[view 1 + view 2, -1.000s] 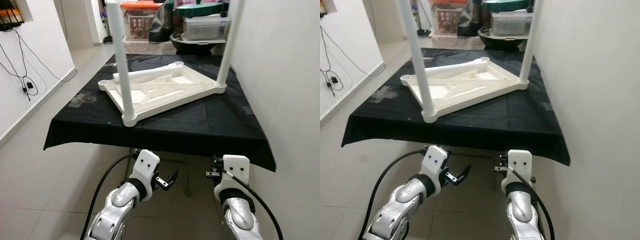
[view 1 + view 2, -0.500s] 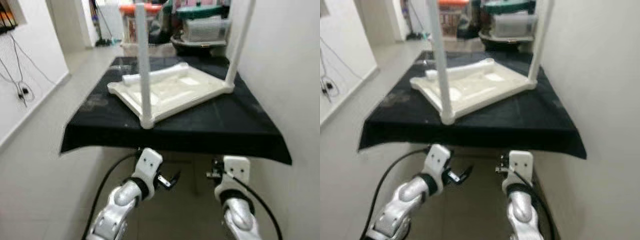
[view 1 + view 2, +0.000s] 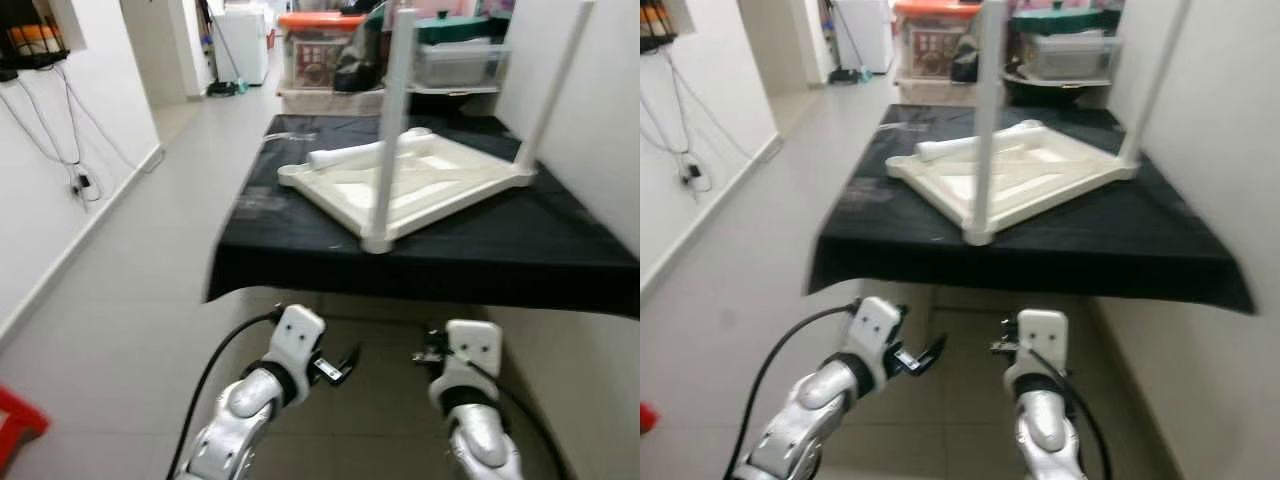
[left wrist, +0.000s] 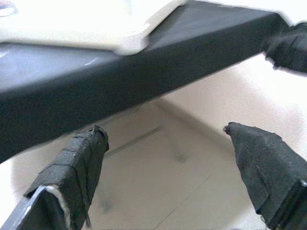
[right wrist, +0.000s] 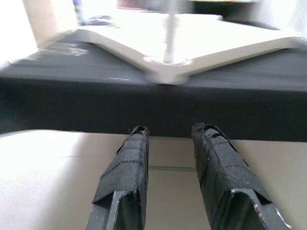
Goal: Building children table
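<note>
A white children's table top (image 3: 430, 185) lies upside down on a table under a black cloth (image 3: 450, 255). One white leg (image 3: 392, 120) stands upright in its near corner. A second leg (image 3: 555, 90) stands at the right corner by the wall. A loose leg (image 3: 365, 153) lies across the far left side of the top. Both arms reach forward in front of the table's edge, grippers at about table-top height. My left gripper (image 4: 164, 130) is open wide and holds nothing. My right gripper (image 5: 171, 128) has a narrow gap between its fingers, also with nothing in it.
A white wall (image 3: 610, 120) runs close along the table's right side. Plastic storage boxes (image 3: 320, 45) are stacked behind the table. Tiled floor (image 3: 150, 260) stretches along the left, with cables on the left wall (image 3: 75, 150). A red object (image 3: 15, 425) sits on the floor, bottom left.
The whole picture has shifted: the camera turned left, so the table now sits further right and more floor shows. Both arms hang as before, grippers unchanged.
</note>
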Robot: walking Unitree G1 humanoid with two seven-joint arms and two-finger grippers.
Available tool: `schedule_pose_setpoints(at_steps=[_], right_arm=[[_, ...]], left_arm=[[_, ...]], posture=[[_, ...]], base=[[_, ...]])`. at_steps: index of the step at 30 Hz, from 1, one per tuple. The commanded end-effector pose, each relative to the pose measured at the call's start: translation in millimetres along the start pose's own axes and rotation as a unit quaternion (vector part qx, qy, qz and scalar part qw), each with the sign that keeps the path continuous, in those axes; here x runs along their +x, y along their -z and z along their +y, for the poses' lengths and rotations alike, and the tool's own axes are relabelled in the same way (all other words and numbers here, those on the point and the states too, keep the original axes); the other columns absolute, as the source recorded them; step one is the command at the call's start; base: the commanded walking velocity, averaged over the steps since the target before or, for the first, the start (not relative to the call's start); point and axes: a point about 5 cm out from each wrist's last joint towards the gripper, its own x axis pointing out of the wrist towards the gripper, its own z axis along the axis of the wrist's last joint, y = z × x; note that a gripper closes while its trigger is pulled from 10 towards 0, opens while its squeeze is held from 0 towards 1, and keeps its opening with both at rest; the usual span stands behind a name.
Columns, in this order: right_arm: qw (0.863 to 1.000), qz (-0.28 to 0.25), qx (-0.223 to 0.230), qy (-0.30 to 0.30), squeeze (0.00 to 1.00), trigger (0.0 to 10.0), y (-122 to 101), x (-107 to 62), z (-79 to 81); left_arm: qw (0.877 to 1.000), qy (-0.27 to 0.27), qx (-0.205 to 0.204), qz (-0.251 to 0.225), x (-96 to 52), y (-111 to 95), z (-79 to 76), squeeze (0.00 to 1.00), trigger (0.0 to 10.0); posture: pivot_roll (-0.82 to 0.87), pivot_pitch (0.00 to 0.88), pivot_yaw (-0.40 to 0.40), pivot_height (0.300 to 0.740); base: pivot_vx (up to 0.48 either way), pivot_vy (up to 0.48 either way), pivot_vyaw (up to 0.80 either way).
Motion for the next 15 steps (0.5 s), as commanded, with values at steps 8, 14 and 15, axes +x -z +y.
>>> schedule_pose_setpoints(at_steps=[8, 14, 15], right_arm=[[1.000, -0.004, 0.012, -0.020, 0.00, 10.0, 1.7, -1.8, 3.1], [1.000, -0.004, 0.011, -0.027, 0.00, 10.0, 3.6, -1.8, 4.2], [1.000, -0.004, 0.011, -0.027, 0.00, 10.0, 3.6, -1.8, 4.2]], left_arm=[[1.000, 0.006, 0.006, -0.002, 1.1, 2.6, -2.3, 0.00, 10.0], [1.000, 0.010, 0.003, -0.003, 1.3, 4.3, -3.1, 0.00, 10.0], [1.000, 0.010, 0.003, -0.003, 1.3, 4.3, -3.1, 0.00, 10.0]], posture=[[0.04, 0.000, -0.053, 0.740], [0.04, 0.000, -0.052, 0.740], [0.04, 0.000, -0.052, 0.740]], base=[[0.445, 0.069, 0.00], [0.480, 0.000, 0.00], [0.480, 0.000, 0.00]])
